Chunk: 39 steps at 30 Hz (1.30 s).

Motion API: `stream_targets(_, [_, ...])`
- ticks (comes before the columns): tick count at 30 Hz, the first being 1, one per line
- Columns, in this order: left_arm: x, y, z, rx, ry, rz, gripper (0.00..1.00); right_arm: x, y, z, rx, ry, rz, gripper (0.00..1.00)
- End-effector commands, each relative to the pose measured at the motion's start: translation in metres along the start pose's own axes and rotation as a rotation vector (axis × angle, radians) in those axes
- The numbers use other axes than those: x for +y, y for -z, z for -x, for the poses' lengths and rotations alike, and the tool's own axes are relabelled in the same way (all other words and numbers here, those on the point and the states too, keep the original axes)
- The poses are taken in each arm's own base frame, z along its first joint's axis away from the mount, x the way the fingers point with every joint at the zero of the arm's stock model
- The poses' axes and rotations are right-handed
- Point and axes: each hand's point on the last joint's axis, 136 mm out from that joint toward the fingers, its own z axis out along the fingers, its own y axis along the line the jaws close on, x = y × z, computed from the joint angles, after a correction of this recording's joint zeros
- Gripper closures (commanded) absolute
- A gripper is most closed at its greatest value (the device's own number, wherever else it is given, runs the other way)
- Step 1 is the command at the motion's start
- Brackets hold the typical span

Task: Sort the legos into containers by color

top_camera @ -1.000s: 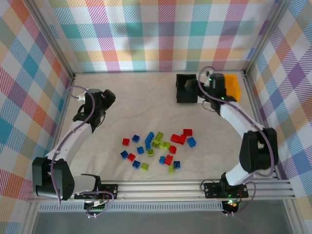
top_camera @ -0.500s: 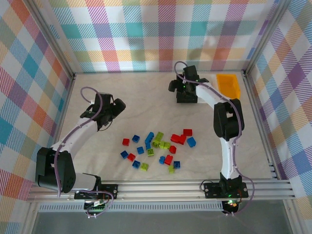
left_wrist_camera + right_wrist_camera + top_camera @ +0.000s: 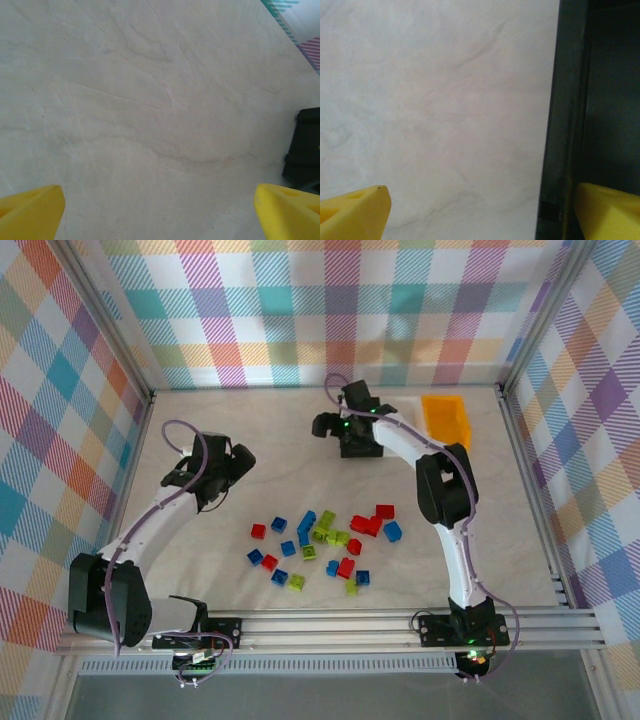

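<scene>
Red, blue and yellow-green legos [image 3: 338, 537] lie scattered on the table's near middle, among them a red one [image 3: 384, 511] and a blue one [image 3: 392, 531]. At the back stand the black bin [image 3: 362, 447], a sliver of the white bin [image 3: 408, 404] and the orange-yellow bin [image 3: 445, 420]. My right gripper [image 3: 333, 425] [image 3: 480, 215] is open and straddles the black bin's left wall [image 3: 565, 125], one yellow fingertip [image 3: 610, 210] inside, the other over the table. My left gripper [image 3: 235, 462] [image 3: 160, 215] hangs open over bare table, left of the legos, with the black bin [image 3: 305, 145] at its right edge.
Plaid walls close in the back and both sides. A metal rail [image 3: 330, 625] with both arm bases runs along the near edge. Free table lies between the left gripper and the bins, and between the legos and the bins.
The right arm has swung left to the black bin's left wall. The row of bins stands a little further left. The left gripper shifted slightly right.
</scene>
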Motion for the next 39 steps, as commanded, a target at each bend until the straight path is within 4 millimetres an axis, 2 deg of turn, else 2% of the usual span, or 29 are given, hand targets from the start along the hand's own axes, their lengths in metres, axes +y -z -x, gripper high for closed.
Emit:
stream_targets(1, [0.016, 0.01, 0.001, -0.032, -0.007, 0.06, 0.03, 0.067, 0.009, -0.026, 0.029, 0.014, 0.149, 0.06])
stream_targets(5, [0.02, 0.015, 0.006, -0.044, 0.003, 0.075, 0.02, 0.105, 0.016, -0.039, 0.019, 0.051, 0.203, 0.05])
stream_targets(8, [0.019, 0.018, 0.01, -0.051, 0.011, 0.064, 0.02, 0.111, 0.029, -0.035, -0.022, 0.049, 0.212, 0.04])
stream_targets(11, [0.014, 0.018, 0.013, -0.048, 0.009, 0.044, 0.02, 0.117, 0.051, -0.028, -0.056, 0.078, 0.221, 0.03])
stream_targets(14, [0.007, 0.014, 0.012, -0.029, 0.007, 0.022, 0.02, 0.11, 0.075, -0.022, -0.1, 0.102, 0.184, 0.04])
stream_targets(16, [0.002, 0.011, 0.01, -0.013, 0.006, 0.004, 0.01, 0.096, 0.09, -0.018, -0.119, 0.088, 0.156, 0.06])
stream_targets(19, [-0.014, 0.002, 0.006, 0.018, -0.004, -0.049, 0.01, 0.059, 0.113, -0.008, -0.148, 0.045, 0.097, 0.08])
stream_targets(24, [-0.064, -0.018, -0.006, 0.062, -0.112, -0.107, 0.05, -0.022, 0.14, 0.003, -0.151, -0.094, -0.015, 0.11])
stream_targets(28, [-0.1, -0.044, -0.019, 0.094, -0.212, -0.096, 0.14, -0.065, 0.159, 0.002, -0.175, -0.153, -0.097, 0.13])
stream_targets(30, [-0.115, -0.06, -0.022, 0.102, -0.268, -0.061, 0.17, -0.078, 0.169, -0.002, -0.19, -0.183, -0.105, 0.12])
stream_targets(35, [-0.127, -0.102, -0.03, 0.16, -0.371, 0.026, 0.24, -0.088, 0.188, -0.01, -0.219, -0.195, -0.115, 0.12])
stream_targets(39, [-0.148, -0.121, -0.04, 0.19, -0.419, -0.006, 0.29, -0.093, 0.199, -0.016, -0.234, -0.205, -0.114, 0.12])
